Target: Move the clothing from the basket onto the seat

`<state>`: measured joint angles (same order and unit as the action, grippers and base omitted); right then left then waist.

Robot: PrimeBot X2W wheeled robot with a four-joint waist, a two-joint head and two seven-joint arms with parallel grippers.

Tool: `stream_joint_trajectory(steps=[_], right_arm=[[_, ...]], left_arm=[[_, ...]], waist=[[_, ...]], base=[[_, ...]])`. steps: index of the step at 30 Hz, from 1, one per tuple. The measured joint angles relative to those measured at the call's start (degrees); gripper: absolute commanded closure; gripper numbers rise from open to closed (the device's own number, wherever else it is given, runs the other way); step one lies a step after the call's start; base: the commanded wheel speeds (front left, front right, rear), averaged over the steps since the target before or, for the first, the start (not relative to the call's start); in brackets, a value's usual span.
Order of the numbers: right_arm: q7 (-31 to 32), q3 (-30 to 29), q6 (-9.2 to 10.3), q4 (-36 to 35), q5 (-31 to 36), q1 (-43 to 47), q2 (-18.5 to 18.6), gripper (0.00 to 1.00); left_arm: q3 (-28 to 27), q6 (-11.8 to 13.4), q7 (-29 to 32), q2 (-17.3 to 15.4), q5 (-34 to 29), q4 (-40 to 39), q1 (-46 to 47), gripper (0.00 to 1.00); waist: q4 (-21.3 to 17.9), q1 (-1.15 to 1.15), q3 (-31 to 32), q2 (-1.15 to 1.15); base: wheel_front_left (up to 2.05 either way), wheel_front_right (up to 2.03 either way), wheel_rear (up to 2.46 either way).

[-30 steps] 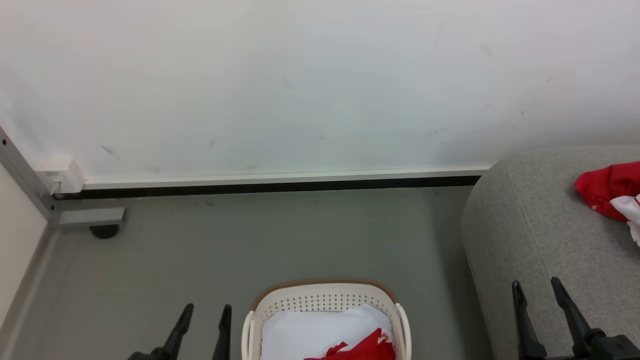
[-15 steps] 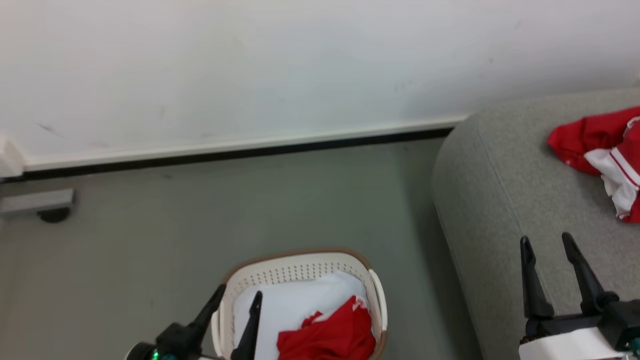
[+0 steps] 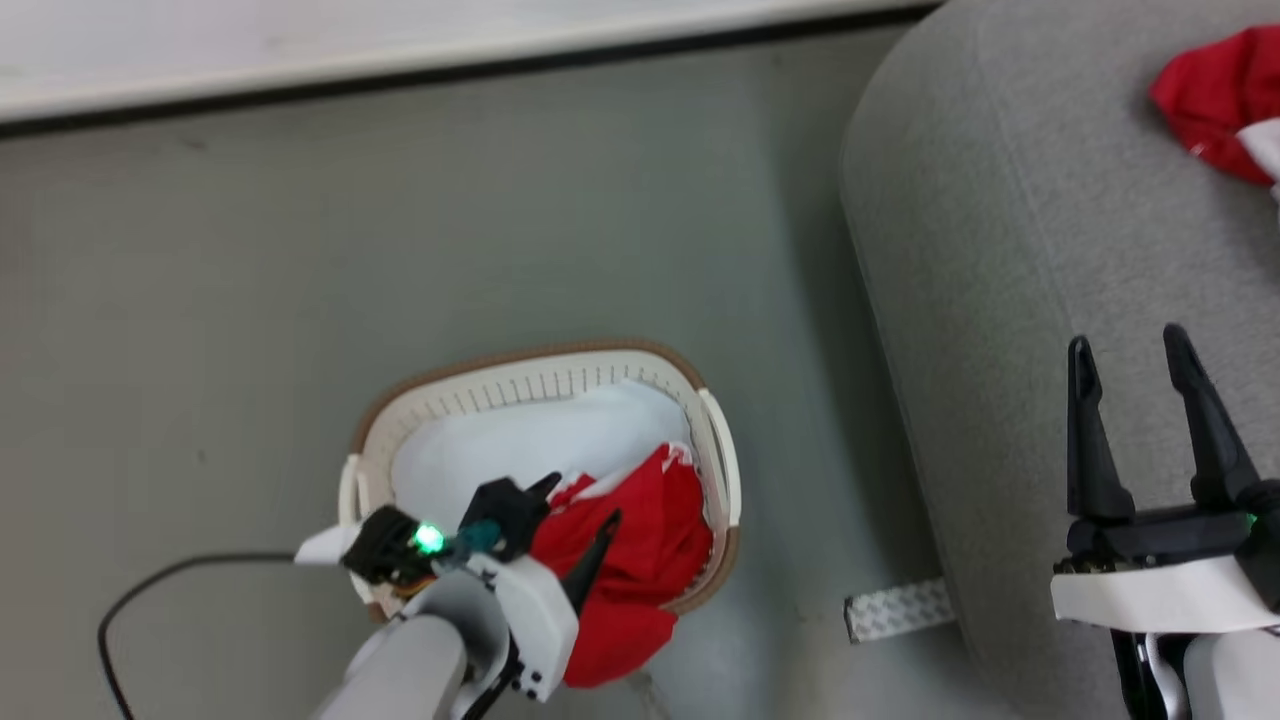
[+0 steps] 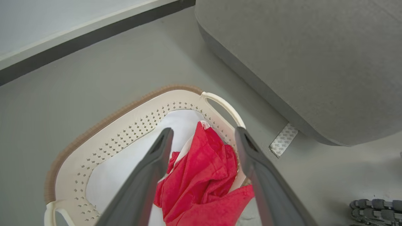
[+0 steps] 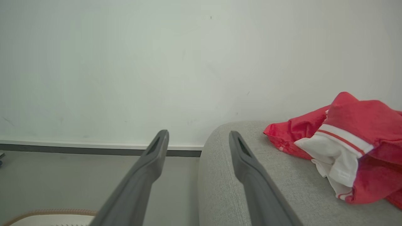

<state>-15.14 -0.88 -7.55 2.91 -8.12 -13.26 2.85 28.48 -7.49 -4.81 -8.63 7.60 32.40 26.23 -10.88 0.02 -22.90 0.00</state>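
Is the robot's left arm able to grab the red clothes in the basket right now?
Probably yes. The left gripper hangs open just above the red clothes in the basket, fingers on either side of the pile, and nothing lies between them.

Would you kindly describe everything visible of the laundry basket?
The basket is an oval, off-white plastic tub with perforated walls, loop handles at its ends and a brown rim band. It stands upright on the grey floor, near the sofa but apart from it. A white pad lines it; a red garment heaped inside spills over its rim. The open left gripper hangs over it.
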Motion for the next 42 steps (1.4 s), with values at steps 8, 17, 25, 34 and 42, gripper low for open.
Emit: stream_joint_trajectory(steps=[8, 17, 25, 34, 42], right_arm=[[0.0, 1.4, 0.00, -3.0, 1.0, -4.2, 0.0, 0.00], [0.0, 2.6, 0.00, -5.3, 1.1, -5.8, 0.0, 0.00], [0.0, 2.9, 0.00, -6.5, 0.6, -6.3, 0.0, 0.00], [0.0, 3.3, 0.00, -7.5, -0.5, -7.1, 0.0, 0.00], [0.0, 3.3, 0.00, -7.8, -1.3, -7.8, 0.0, 0.00]], left_arm=[[9.0, 0.0, 4.1, -0.4, 3.2, 10.6, 9.9, 0.00], [19.6, 0.0, 7.6, -1.3, 11.3, 16.8, 16.3, 0.00], [24.6, 0.0, 7.2, -3.4, 16.6, 19.2, 21.2, 0.00], [29.0, 0.0, 6.8, -5.1, 20.8, 21.0, 25.6, 0.00], [32.5, 0.0, 5.9, -5.4, 23.5, 22.3, 27.3, 1.00]], waist=[[-0.4, 0.00, -9.7, 0.00], [-0.8, -0.01, -16.5, 0.00], [-2.0, -0.01, -20.1, 0.00], [-3.1, -0.01, -24.5, 0.00], [-3.7, -0.01, -26.6, 0.00]], base=[[0.00, 0.00, 0.00], [0.00, 0.00, 0.00], [0.00, 0.00, 0.00], [0.00, 0.00, 0.00], [0.00, 0.00, 0.00]])
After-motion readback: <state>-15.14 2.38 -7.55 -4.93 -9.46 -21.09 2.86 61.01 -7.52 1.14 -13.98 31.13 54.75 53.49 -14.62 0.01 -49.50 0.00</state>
